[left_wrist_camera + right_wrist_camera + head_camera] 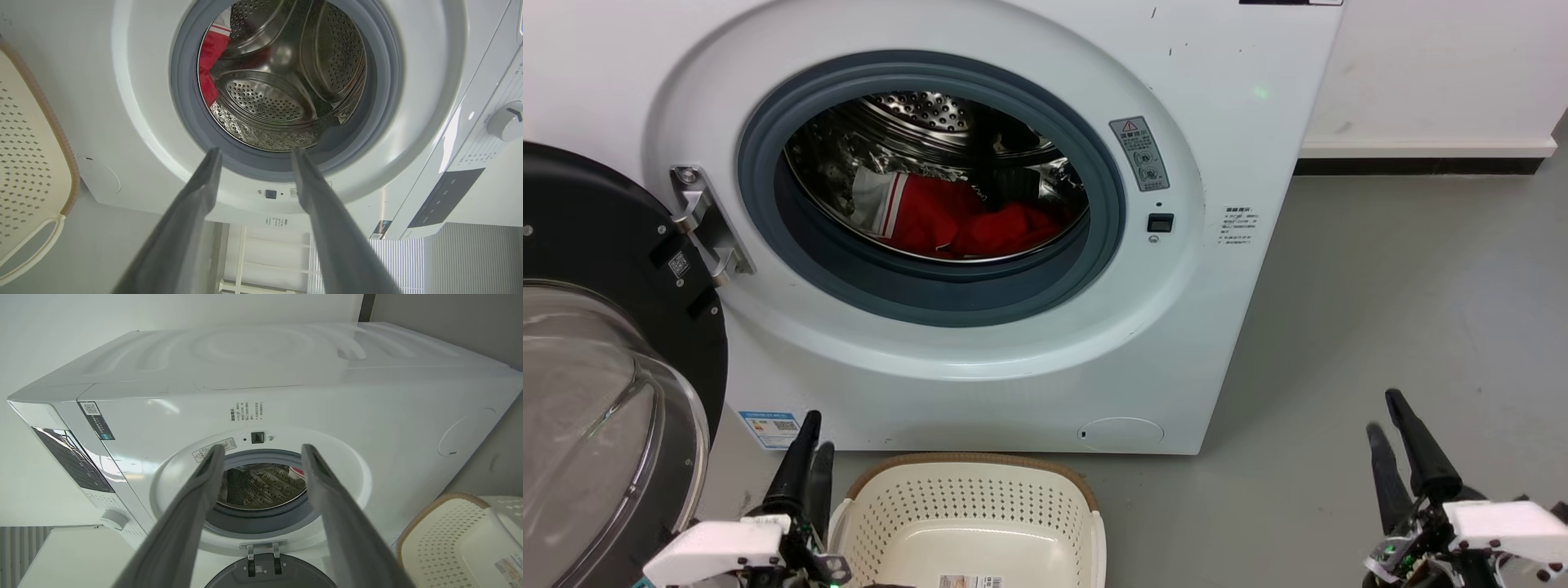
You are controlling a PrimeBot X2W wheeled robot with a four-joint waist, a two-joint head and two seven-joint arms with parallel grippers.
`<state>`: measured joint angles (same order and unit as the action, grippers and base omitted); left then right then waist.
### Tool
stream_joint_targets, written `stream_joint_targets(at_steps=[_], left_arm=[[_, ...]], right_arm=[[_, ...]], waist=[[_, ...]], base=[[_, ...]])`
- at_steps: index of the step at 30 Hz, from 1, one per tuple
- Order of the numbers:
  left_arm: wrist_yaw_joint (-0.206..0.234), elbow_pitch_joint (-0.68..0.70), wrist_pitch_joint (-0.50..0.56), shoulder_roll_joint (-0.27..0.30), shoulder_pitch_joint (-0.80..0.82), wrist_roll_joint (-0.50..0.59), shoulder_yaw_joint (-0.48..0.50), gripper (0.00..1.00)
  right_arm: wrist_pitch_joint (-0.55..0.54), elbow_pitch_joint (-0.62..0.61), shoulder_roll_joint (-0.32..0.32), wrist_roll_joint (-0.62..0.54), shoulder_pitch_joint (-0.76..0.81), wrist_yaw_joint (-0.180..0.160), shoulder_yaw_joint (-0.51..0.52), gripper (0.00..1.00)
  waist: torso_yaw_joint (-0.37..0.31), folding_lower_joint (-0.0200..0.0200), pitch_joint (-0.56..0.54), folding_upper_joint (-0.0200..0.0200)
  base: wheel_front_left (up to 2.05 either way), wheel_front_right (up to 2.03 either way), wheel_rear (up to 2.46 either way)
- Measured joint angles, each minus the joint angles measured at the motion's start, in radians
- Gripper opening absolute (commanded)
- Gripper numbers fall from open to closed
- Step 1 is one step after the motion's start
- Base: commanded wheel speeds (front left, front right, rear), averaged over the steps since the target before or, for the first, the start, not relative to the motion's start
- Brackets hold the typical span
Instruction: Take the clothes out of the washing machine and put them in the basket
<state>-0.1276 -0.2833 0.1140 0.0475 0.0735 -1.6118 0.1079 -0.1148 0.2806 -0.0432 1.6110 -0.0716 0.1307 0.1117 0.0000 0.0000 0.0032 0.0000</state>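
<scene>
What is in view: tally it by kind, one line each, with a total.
washing machine: 1
basket: 1
grippers: 2, left gripper and right gripper
heap of red clothes: 1 (separate garments cannot be told)
total: 5

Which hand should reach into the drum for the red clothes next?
Probably left: the left hand sits open below the washing machine opening, facing the clothes; the right hand is farther off, past the machine's corner.

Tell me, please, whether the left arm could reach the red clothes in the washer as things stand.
Probably yes: the door hangs wide open, the left pincer is open and empty, and nothing stands between it and the clothes.
</scene>
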Motion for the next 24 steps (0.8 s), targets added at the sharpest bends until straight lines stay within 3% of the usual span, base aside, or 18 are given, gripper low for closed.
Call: stream_joint_targets(at_steps=[12, 24], left_arm=[[0.000, 0.017, -0.056, -0.002, -0.027, 0.051, 0.017, 1.00], [0.002, 0.019, -0.109, -0.002, -0.027, 0.218, 0.082, 1.00]], right_arm=[[0.055, 0.000, 0.002, -0.064, 0.015, 0.000, -0.006, 1.00], [0.109, -0.006, 0.002, -0.362, 0.015, 0.000, 0.037, 1.00]], waist=[[0.000, 0.0000, 0.002, 0.0000], [0.001, 0.0000, 0.002, 0.0000]], base=[[0.00, 0.00, 0.00], [0.00, 0.00, 0.00]])
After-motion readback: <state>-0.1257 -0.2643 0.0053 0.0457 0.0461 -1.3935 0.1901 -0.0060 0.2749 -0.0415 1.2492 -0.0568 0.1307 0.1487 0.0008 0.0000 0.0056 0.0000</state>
